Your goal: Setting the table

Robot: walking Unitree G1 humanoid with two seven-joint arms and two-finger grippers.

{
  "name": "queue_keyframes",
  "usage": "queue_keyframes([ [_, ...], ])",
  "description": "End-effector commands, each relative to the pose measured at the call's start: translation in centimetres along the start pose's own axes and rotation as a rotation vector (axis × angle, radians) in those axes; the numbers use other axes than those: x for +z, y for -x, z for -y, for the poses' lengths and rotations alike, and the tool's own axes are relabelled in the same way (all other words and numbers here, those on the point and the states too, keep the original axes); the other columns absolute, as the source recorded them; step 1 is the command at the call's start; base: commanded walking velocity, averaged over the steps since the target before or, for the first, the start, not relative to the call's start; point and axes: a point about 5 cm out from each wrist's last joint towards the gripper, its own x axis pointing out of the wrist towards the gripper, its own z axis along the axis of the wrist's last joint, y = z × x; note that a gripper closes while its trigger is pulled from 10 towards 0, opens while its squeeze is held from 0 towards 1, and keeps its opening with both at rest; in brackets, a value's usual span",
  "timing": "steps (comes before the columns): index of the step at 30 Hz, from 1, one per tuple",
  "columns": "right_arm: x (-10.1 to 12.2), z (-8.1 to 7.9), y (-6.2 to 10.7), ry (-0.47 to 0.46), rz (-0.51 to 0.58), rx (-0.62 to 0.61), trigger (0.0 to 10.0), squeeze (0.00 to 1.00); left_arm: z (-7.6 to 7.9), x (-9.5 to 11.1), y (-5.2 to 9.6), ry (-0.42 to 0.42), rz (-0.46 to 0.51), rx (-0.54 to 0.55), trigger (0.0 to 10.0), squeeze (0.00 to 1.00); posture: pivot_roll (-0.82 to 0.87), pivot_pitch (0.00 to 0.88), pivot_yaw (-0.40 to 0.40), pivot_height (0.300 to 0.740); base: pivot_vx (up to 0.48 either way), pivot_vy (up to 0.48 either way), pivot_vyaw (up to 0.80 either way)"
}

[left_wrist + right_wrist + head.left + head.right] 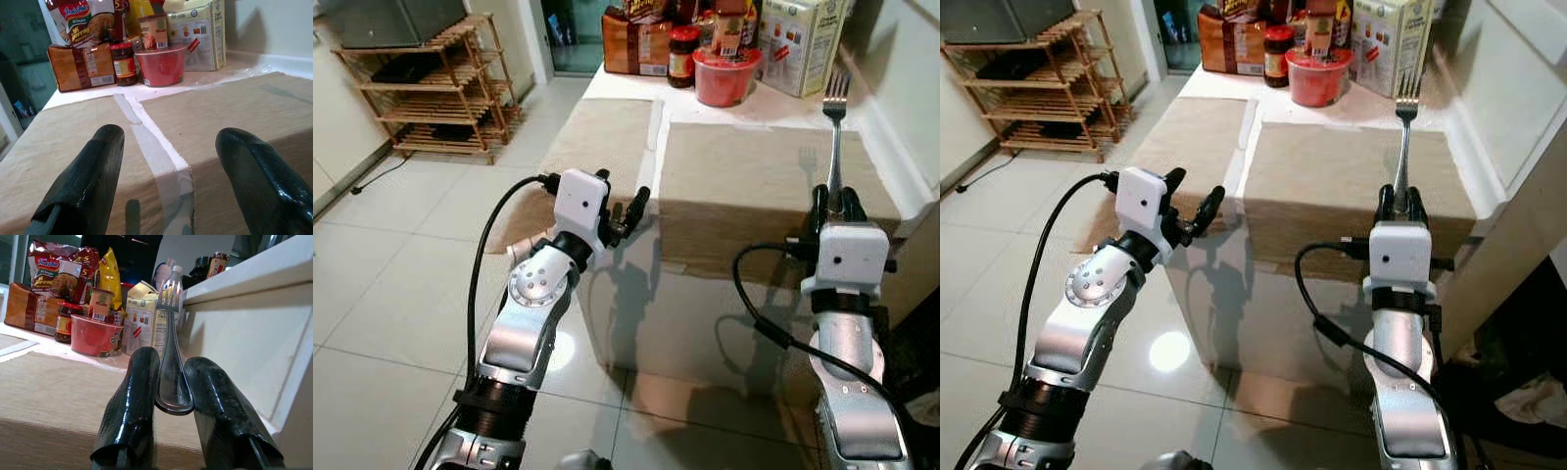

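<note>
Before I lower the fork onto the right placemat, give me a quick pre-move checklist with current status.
1. Right hand shut on the fork: ok.
2. Fork tines point away from the robot: ok.
3. Right placemat bare under the fork: ok.
4. Left hand open, near the table's front edge, away from the fork: ok.
5. Red bowl and groceries stand beyond the mat: ok.
6. Fork's height above the mat: cannot tell.

A silver metal fork (pixel 833 137) is held nearly level, tines pointing away toward the far end of the bench (pixel 724 108), its handle end pinched between the two black fingers of the right tool (pixel 834 208). It hangs over the right-hand tan placemat (pixel 744 166), near the wall-side edge.
</note>
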Motion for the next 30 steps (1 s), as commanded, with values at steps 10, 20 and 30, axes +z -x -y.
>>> queue_keyframes([
  [10, 0.2, 0.2, 0.0, 0.008, 0.018, -0.002, 0.0, 0.0, -0.1, 0.4, -0.3, 0.034, 0.018, 0.001, 10.0, 0.0, -0.01, 0.0, 0.086, 0.727, -0.065, 0.0, 0.0],
  [20, -0.4, -0.1, 0.0, 0.009, -0.013, 0.008, 0.0, 0.0, -0.1, 0.5, -0.3, 0.048, 0.022, -0.004, 10.0, 0.0, -0.01, 0.0, 0.083, 0.727, -0.312, 0.0, 0.0],
  [30, -0.8, -0.2, 0.0, 0.011, -0.037, 0.018, 0.0, 0.0, 0.1, 0.6, -0.3, 0.035, 0.038, -0.022, 10.0, 0.0, -0.01, 0.0, 0.083, 0.727, -0.06, 0.0, 0.0],
])
